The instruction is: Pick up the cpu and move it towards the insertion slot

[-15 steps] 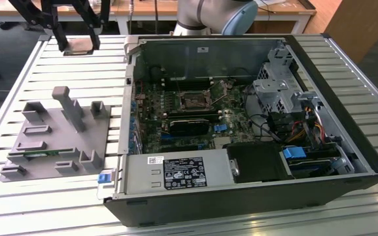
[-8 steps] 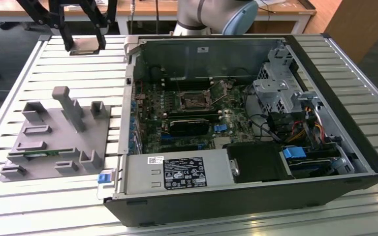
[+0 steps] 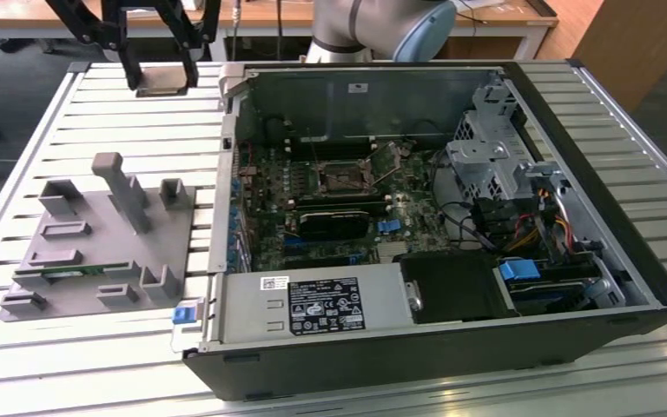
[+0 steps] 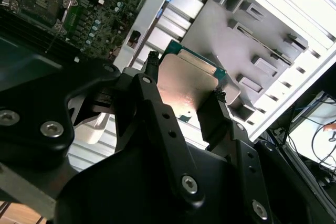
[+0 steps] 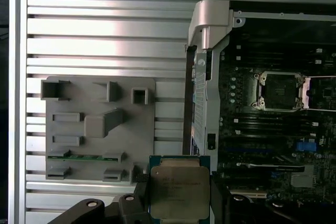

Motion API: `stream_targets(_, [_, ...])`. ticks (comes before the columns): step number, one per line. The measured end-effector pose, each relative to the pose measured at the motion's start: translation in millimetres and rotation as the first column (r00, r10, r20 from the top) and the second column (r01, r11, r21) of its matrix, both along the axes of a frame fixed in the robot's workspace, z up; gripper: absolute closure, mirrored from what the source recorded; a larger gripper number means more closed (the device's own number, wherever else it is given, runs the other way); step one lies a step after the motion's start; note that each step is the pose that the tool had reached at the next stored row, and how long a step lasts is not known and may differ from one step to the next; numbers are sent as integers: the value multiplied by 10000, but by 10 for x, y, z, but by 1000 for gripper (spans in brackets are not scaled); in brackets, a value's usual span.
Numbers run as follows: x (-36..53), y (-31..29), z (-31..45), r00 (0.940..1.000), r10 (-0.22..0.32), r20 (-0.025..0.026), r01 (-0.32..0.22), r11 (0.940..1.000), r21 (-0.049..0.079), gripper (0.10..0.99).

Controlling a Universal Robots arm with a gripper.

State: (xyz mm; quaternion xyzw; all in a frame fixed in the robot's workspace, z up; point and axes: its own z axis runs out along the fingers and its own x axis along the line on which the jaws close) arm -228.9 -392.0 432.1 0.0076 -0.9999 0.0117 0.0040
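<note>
Cpu (image 5: 179,192) gripped in jaws, apparently above table, insertion slot (image 5: 278,91) apart

Cpu held above the slatted surface

The cpu (image 5: 179,192) is clamped by the hand (image 5: 178,203) beside the grey fixture (image 5: 100,129); the insertion slot (image 5: 278,91) is seen well apart.

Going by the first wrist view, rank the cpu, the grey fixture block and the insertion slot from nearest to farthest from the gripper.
1. The cpu, held between the fingers of the gripper.
2. The grey fixture block, on the slatted table beside the computer case.
3. The insertion slot, inside the case on the motherboard.
</note>
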Motion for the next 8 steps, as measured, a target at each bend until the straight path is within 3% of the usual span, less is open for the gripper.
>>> stream_targets(8, [112,5,0,10000,1,-6,-1,10000,-3,541])
